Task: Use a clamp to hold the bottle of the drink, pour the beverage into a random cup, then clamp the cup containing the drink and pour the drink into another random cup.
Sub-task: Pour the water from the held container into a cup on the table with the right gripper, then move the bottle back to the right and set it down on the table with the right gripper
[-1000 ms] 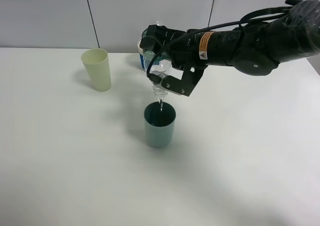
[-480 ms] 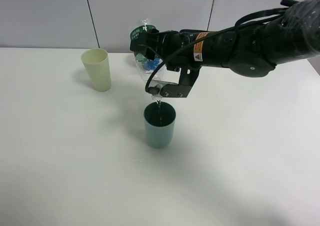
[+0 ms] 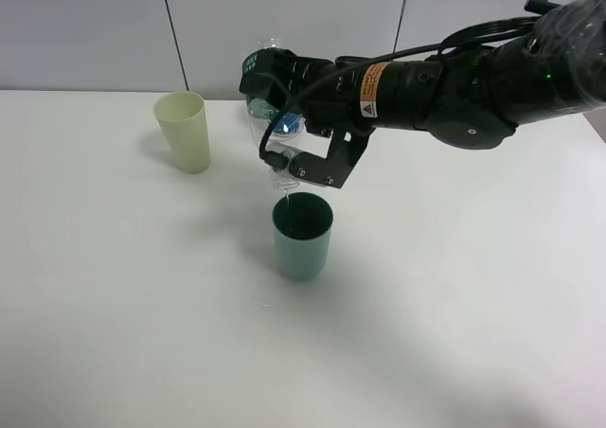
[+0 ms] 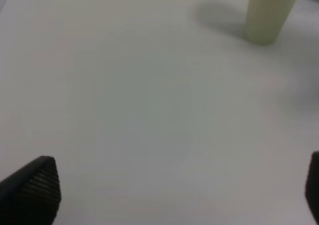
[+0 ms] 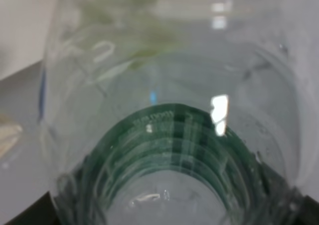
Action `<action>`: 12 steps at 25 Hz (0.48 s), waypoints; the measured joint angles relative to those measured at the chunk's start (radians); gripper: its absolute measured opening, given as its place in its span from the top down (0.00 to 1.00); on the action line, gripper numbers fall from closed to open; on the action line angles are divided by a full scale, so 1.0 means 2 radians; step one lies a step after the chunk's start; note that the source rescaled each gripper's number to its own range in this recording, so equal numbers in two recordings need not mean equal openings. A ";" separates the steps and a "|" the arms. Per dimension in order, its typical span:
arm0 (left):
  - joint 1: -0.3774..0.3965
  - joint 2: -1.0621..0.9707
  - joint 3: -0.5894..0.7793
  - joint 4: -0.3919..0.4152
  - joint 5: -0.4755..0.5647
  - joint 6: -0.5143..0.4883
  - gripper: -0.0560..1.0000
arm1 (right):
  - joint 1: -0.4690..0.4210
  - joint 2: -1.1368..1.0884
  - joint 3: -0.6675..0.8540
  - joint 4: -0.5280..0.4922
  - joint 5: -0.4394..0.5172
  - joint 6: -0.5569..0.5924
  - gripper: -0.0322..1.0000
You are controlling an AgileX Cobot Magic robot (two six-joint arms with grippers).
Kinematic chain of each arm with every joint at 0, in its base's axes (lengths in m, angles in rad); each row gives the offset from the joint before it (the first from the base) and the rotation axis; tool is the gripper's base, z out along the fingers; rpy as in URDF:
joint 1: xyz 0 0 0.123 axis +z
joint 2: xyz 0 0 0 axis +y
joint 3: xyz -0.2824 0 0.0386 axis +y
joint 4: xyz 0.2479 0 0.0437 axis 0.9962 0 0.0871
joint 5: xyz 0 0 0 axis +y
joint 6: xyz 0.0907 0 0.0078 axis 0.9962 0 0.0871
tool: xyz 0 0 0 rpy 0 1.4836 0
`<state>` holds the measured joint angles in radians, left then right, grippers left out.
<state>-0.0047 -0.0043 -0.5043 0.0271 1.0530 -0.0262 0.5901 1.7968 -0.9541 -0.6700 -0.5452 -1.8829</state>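
**A:** High cam?
**B:** My right gripper (image 3: pixel 295 115) is clenched on the bottle (image 3: pixel 276 157), long axis tipped mouth-down. Teal cup (image 3: pixel 303 235) sits straight below, and a thin thread of beverage (image 3: pixel 286 199) drops in. I count 1 bottle and 2 cups in clear view.
**A:** Wrists?
**B:** Left gripper (image 4: pixel 174 187) is spread and empty, with the yellow-green cup (image 4: pixel 269 13) ahead of it. On the right, the bottle (image 5: pixel 164 85) fills the view.

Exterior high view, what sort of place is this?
Probably a robotics lab bench: a bare white table, plain grey wall panels, and a black robot arm tipping a bottle over a teal cup.
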 joint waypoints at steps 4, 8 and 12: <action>0.000 0.000 0.000 0.000 0.000 0.000 0.00 | 0.000 0.000 0.000 0.023 0.014 0.097 0.93; 0.000 0.000 0.000 0.000 0.000 0.000 0.00 | 0.000 0.000 0.000 0.084 0.037 0.218 0.93; 0.000 0.000 0.000 0.000 0.000 0.000 0.00 | 0.000 0.000 0.000 0.154 0.045 0.329 0.93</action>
<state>-0.0047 -0.0043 -0.5043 0.0271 1.0530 -0.0262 0.5901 1.7968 -0.9541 -0.3621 -0.4558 -1.2257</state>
